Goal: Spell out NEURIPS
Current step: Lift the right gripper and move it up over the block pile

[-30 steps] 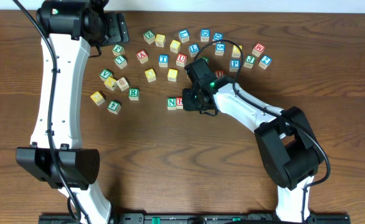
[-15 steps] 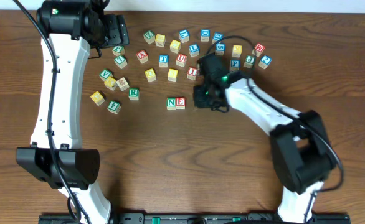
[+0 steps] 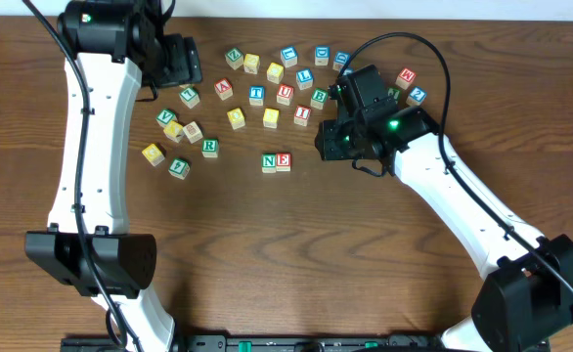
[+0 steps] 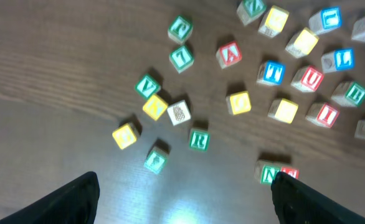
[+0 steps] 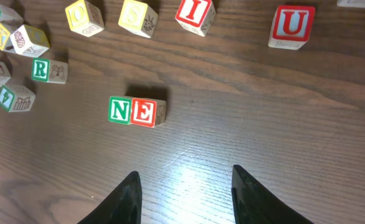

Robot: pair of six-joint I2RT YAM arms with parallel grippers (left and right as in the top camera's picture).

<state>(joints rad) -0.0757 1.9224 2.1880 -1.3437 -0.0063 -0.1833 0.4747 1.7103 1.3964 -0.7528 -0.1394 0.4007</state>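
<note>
Right claw: right gripper (image 5: 185,180) fingers spread, nothing in them, hovering just off the N (image 5: 119,110) and E (image 5: 144,112) pair.
Left claw: left gripper (image 4: 185,199) also wide apart, empty, over the loose blocks (image 4: 156,107).
Next up: red U (image 5: 293,25), I'd guess.
Risk: setting it down could bump E and skew the row.

Left claw (image 4: 184,194) spread wide, empty, letter blocks (image 4: 239,102) scattered across wooden table (image 4: 58,81)
</note>
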